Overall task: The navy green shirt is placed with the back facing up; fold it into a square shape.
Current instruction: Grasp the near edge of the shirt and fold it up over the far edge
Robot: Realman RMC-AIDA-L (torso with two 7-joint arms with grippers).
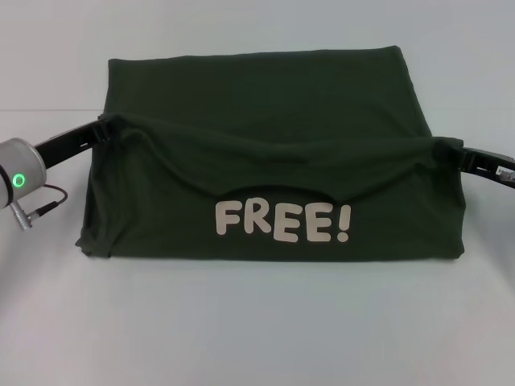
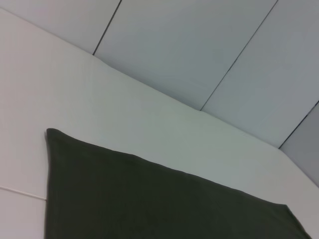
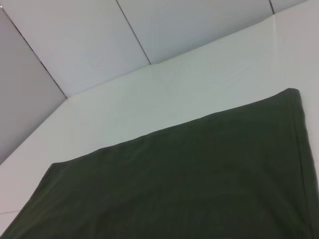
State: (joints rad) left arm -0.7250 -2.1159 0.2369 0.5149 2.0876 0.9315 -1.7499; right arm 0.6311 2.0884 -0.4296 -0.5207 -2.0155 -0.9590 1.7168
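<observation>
The navy green shirt [image 1: 265, 96] lies on the white table, and its near part is lifted and turned over, so the cream "FREE!" lettering [image 1: 282, 223] faces me. My left gripper [image 1: 107, 126] holds the raised fold at its left end. My right gripper [image 1: 452, 151] holds it at the right end. The cloth sags between them and covers both sets of fingertips. The flat, plain far part of the shirt shows in the left wrist view [image 2: 149, 199] and in the right wrist view [image 3: 174, 174].
The white table [image 1: 257, 338] extends in front of the shirt and on both sides. A thin cable [image 1: 48, 201] hangs from my left arm near the table's left side. Grey wall panels [image 2: 199, 50] stand behind the table's far edge.
</observation>
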